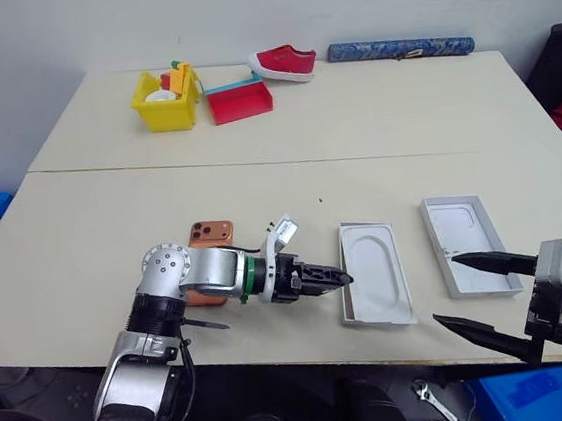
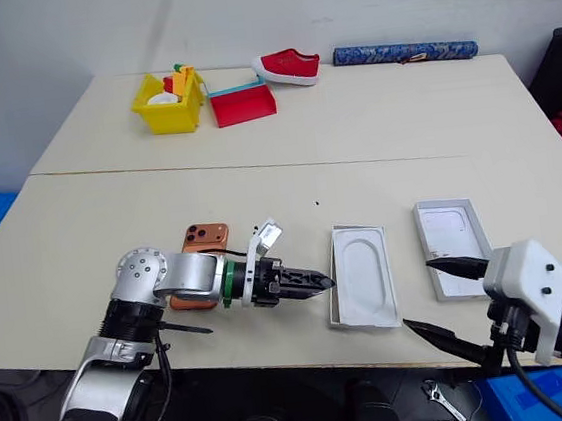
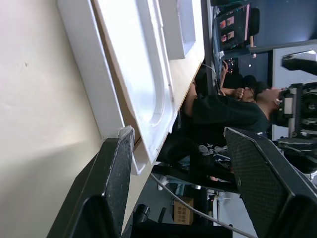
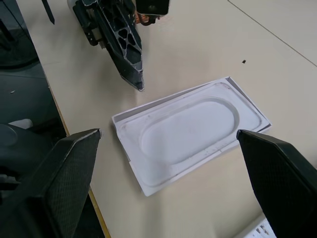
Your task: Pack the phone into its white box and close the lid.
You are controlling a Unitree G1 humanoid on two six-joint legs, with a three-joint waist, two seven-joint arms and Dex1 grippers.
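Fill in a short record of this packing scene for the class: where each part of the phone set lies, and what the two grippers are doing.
phone: flat on the near table, camera bump up, partly behind the left arm
moulded insert: white, oval recess, seated on a white box beside the left gripper
lid: all-white tray, open side up, to the right of the insert
left gripper: empty, jaws apart, tips near the insert's left edge
right gripper: empty, jaws wide open, at the table's near edge by the lid
far table: yellow bin, red tray, red shoe

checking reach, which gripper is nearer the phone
Left. The left gripper sits just right of the phone, its arm crossing it; the right gripper is far right, near the lid.
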